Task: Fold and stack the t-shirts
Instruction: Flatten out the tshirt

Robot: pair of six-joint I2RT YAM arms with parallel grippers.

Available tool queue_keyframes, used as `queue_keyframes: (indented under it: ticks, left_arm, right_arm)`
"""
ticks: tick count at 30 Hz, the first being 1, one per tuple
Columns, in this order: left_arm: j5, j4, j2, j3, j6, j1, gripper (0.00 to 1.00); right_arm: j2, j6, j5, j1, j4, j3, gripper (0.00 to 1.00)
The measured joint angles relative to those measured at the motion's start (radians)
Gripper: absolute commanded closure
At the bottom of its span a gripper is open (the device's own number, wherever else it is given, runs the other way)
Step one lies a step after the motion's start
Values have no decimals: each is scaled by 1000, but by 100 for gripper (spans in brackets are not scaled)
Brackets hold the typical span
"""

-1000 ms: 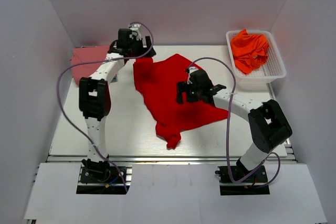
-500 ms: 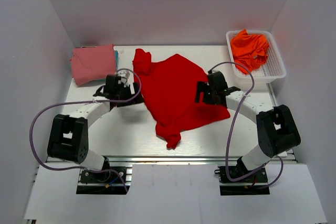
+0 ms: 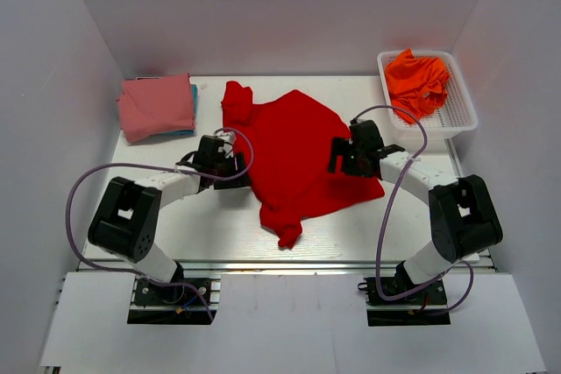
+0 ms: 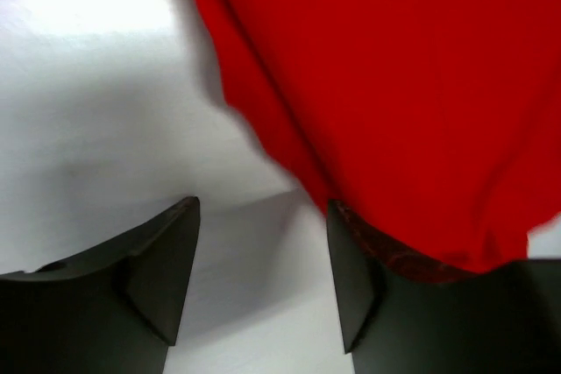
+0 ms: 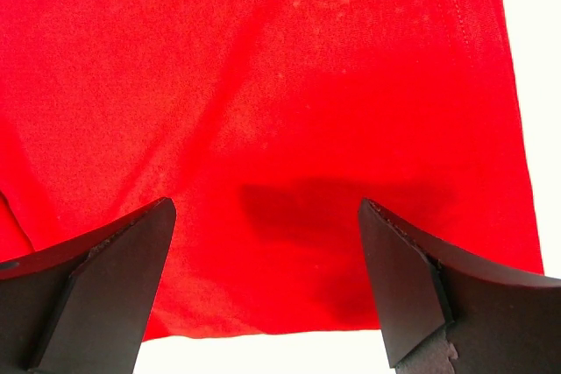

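A bright red t-shirt (image 3: 294, 155) lies spread and rumpled on the table's middle. My left gripper (image 3: 238, 166) is open at the shirt's left edge; in the left wrist view the red cloth (image 4: 394, 85) lies over the right finger and bare table shows between the jaws. My right gripper (image 3: 337, 157) is open just above the shirt's right part; the right wrist view shows the red cloth (image 5: 263, 111) between its spread fingers and the cloth's edge below. A folded dusty pink shirt (image 3: 156, 106) lies at the back left on a teal-blue one (image 3: 194, 96). Orange shirts (image 3: 419, 79) fill the basket.
A white mesh basket (image 3: 458, 116) stands at the back right corner. White walls close in the table on the left, back and right. Light purple cables loop from both arms over the table.
My left arm swung from the back left, beside the pink shirt, down to the red shirt's left edge. My right gripper moved to the right over the shirt's right part.
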Motion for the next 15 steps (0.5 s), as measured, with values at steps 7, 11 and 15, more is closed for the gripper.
queue_keyframes:
  ticks: [7, 11, 15]
  left_arm:
    - [-127, 8, 100, 102, -25, -53, 43]
    - [-134, 33, 127, 116, -38, -72, 65]
    - [-152, 9, 175, 167, -47, -87, 100]
  right_arm:
    - [0, 1, -11, -6, 5, -2, 10]
    - [0, 2, -11, -6, 18, -26, 10]
    - [1, 4, -10, -7, 18, -45, 10]
